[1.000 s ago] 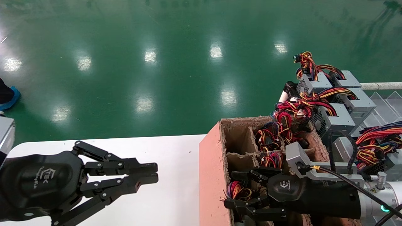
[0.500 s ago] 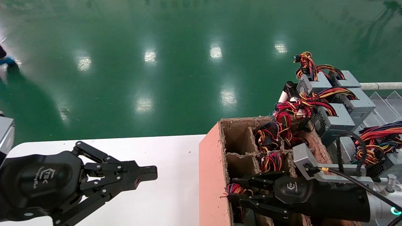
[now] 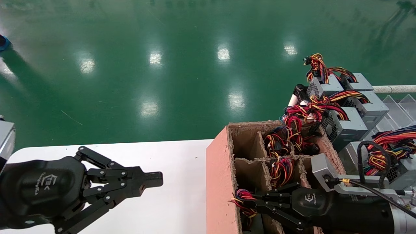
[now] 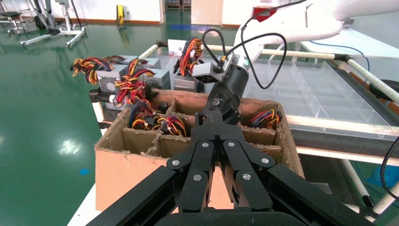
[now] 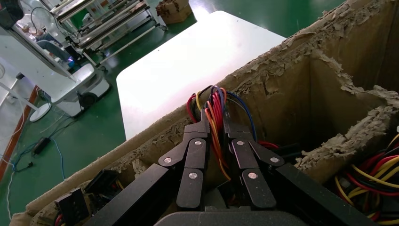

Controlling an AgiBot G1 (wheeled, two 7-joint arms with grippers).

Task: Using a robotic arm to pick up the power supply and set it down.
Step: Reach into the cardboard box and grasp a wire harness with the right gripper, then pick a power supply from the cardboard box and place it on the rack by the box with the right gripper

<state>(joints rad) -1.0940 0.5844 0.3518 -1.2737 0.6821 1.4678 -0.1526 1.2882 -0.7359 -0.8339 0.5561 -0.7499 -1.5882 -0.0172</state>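
My right tool reaches into the near-left compartment of the torn cardboard box, its fingers pinched narrow around the loop of red, yellow and blue wires belonging to the power supply, whose metal body sits low in that compartment and is mostly hidden. My left tool hangs idle over the white table at left, its fingers nearly together and holding nothing. More power supplies stand stacked beyond the box at far right. The unit is probably heavy and rigid, while the wires are soft and could slip or strain at their root; a hold on the metal case would be surer, if the compartment walls allow it.
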